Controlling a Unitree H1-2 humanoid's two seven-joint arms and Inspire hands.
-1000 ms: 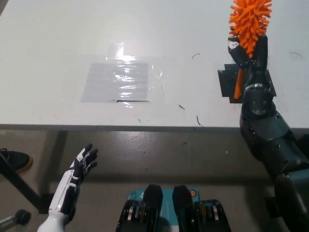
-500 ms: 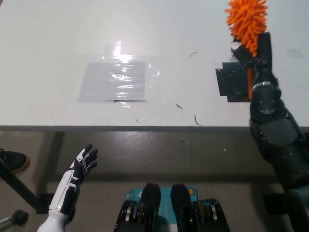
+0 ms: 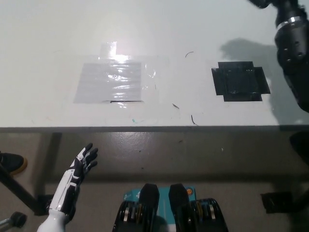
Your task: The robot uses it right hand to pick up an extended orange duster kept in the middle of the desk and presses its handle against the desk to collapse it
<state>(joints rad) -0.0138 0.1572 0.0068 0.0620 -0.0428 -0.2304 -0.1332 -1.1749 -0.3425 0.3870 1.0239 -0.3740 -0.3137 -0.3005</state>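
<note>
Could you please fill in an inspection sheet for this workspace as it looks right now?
Surface: white desk, a few small dark marks near its front edge.
Job's things: orange duster not in view.
Clutter: clear tape patch left of centre; black tape patch to the right, bare.
Hands: left hand rests below the desk edge at lower left, fingers apart, holding nothing. Right arm reaches up along the right edge; its hand is out of frame.
Cables: nothing seen.
Surroundings: grey floor; a dark shoe at far left; a dark frame leg.

white left hand (image 3: 82, 164) hangs low, fingers spread; black right arm (image 3: 294, 43) reaches out of frame.
</note>
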